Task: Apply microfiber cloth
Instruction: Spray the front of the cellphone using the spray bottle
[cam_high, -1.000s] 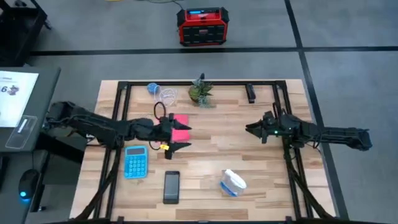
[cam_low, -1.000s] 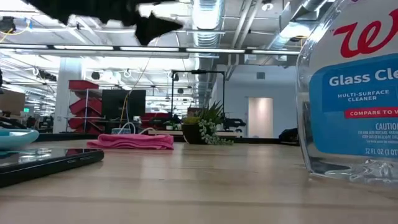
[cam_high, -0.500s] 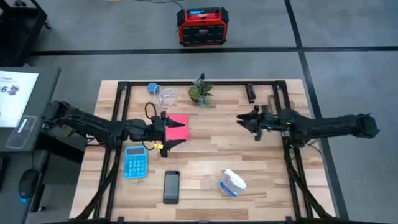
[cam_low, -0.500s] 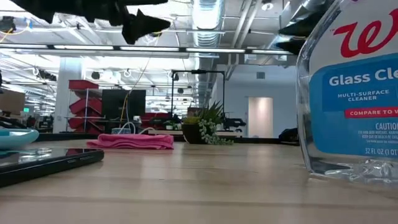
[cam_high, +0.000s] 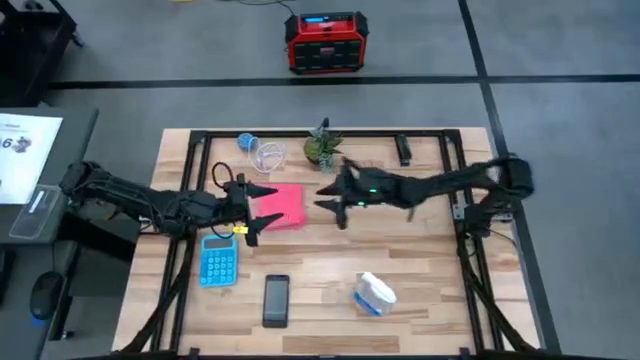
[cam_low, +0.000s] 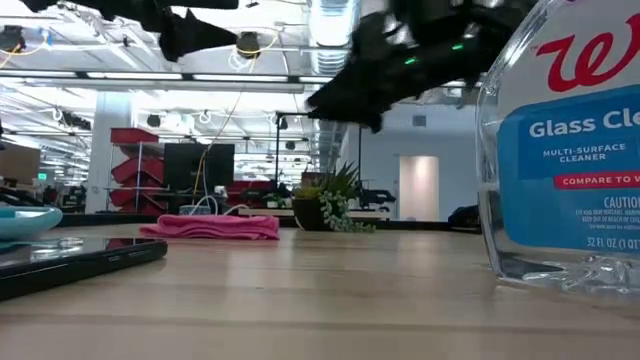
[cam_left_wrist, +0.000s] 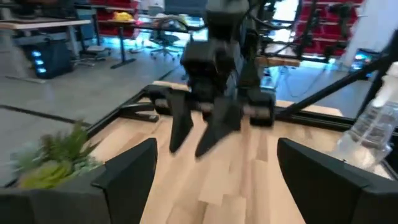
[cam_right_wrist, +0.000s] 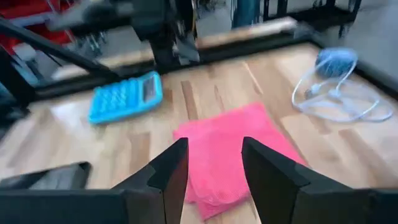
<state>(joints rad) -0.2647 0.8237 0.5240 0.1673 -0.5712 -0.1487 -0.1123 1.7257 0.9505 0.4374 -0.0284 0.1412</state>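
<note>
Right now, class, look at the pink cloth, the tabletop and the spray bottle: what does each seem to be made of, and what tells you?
Microfiber cloth: soft matte fabric, probably microfiber; it lies folded and slumped, with rounded edges.
Tabletop: light wood planks or wood-look laminate; grain and board seams show, with a slight sheen.
Glass cleaner bottle: clear glossy plastic, it seems; you can see through it, with a printed label.

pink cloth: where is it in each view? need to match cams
High view: microfiber cloth left of table centre, between both grippers.
Low view: flat at mid-left, beside the potted plant.
Left wrist view: not visible.
Right wrist view: centre, ahead of the fingers.
Shared landmark: the plant.
</note>
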